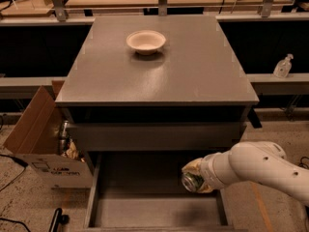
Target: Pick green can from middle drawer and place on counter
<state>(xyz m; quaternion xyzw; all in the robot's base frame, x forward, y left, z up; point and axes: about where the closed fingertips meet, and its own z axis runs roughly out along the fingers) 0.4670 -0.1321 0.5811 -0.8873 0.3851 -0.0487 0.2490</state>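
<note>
Looking down, you see the gripper (198,176) clamped around the green can (191,181), its silver end facing you, over the right side of the open middle drawer (154,212). The bench (193,76) above carries a white bowl (146,41) near its far edge. A cardboard box (29,139) stands at the left.

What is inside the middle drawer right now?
The middle drawer shows only bare grey floor, with the hand gripping the green can over its right side. Its dark rear and the floor under the hand are hidden.
</note>
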